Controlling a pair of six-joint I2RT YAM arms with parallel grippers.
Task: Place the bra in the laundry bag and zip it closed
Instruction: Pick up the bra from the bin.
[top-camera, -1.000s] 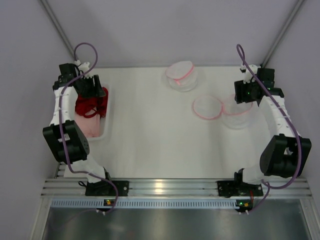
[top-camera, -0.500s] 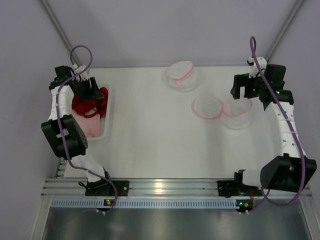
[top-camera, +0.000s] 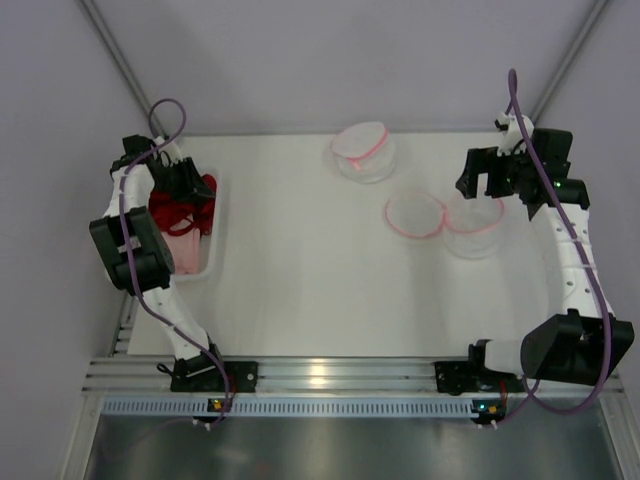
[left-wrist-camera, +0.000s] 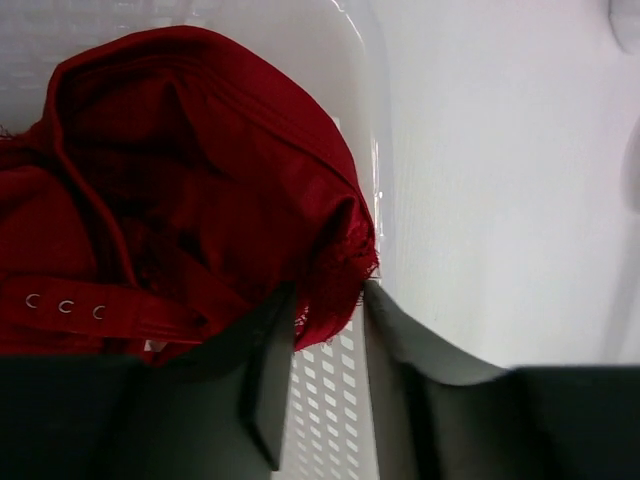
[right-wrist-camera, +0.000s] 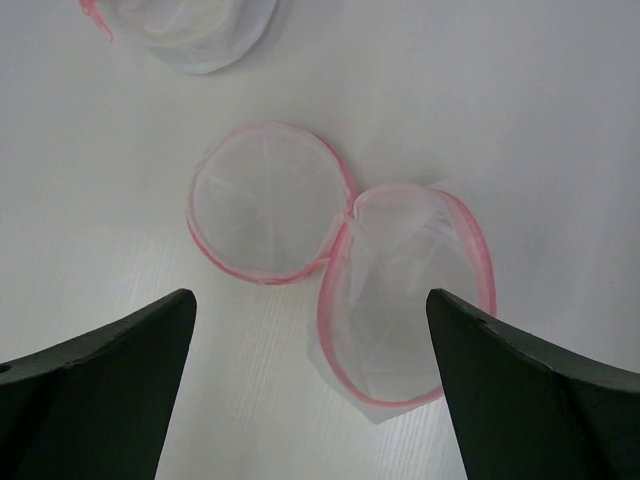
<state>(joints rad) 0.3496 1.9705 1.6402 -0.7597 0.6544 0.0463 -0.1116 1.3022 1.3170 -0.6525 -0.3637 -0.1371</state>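
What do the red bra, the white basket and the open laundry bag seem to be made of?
The red bra: soft matte fabric, frayed lacy edge, small metal-looking eyelets. The white basket: probably rigid plastic, smooth, with moulded square holes. The open laundry bag: thin translucent white mesh, likely synthetic, with pink trim.

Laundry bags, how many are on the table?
2. The far laundry bag sits at the back centre; the open laundry bag lies to the right, flap spread beside it. None looks hidden.

Red bra (top-camera: 172, 215) in white basket (top-camera: 213, 245), open laundry bag (top-camera: 470, 235)
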